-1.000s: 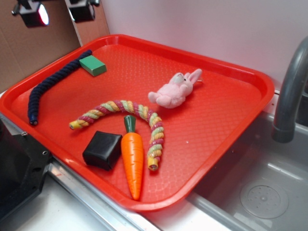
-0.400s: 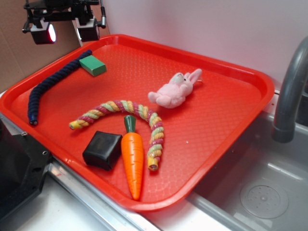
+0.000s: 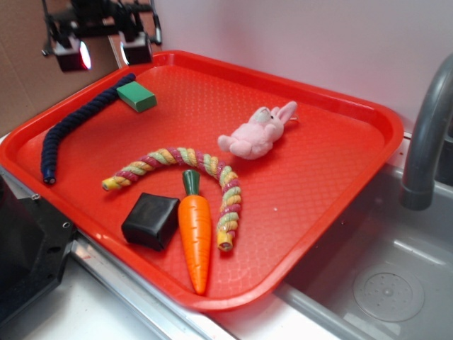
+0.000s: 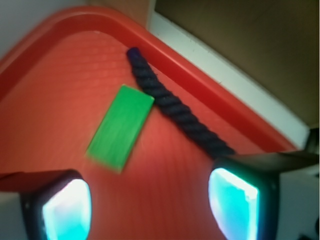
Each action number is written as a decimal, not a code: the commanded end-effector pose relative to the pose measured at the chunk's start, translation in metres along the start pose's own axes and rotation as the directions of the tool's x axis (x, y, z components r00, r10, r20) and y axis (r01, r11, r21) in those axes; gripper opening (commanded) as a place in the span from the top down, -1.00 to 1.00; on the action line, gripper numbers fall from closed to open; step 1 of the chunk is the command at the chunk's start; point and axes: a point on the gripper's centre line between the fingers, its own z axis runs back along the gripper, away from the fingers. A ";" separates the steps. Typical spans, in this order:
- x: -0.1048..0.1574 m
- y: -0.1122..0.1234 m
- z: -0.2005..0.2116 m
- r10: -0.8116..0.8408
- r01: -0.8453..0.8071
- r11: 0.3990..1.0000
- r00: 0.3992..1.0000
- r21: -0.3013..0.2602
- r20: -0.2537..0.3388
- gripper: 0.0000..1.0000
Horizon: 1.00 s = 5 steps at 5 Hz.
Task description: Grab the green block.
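Observation:
The green block [image 3: 136, 96] lies flat near the far left corner of the red tray [image 3: 333, 177], beside the end of a dark blue rope [image 3: 71, 126]. My gripper [image 3: 105, 51] hangs above the tray's far left edge, up and left of the block, open and empty. In the wrist view the green block [image 4: 120, 127] lies ahead of the open gripper [image 4: 150, 205], a little left of the gap's middle, with the blue rope [image 4: 175, 107] just to its right. Both fingertips [image 4: 65, 210] are apart with bare tray between them.
On the tray lie a pink plush bunny [image 3: 256, 132], a multicoloured twisted rope [image 3: 191, 173], an orange toy carrot [image 3: 195, 230] and a black cube [image 3: 150, 220]. A grey faucet [image 3: 425, 134] and sink [image 3: 368, 283] are at the right. A cardboard wall [image 3: 28, 78] stands behind the gripper.
My gripper has come down and slightly right toward the tray's far left corner. The block and other objects have not moved.

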 end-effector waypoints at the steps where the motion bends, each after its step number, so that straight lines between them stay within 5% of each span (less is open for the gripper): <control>1: 0.013 -0.001 -0.022 0.183 -0.181 0.976 0.983 -0.120 0.006 -1.00; 3: 0.010 -0.026 -0.045 0.158 -0.158 0.986 0.987 -0.057 -0.013 -1.00; 4: 0.009 -0.031 -0.052 0.170 -0.170 0.985 0.985 -0.041 -0.014 1.00; 5: 0.006 -0.030 -0.042 0.158 -0.158 0.986 0.987 -0.052 -0.003 1.00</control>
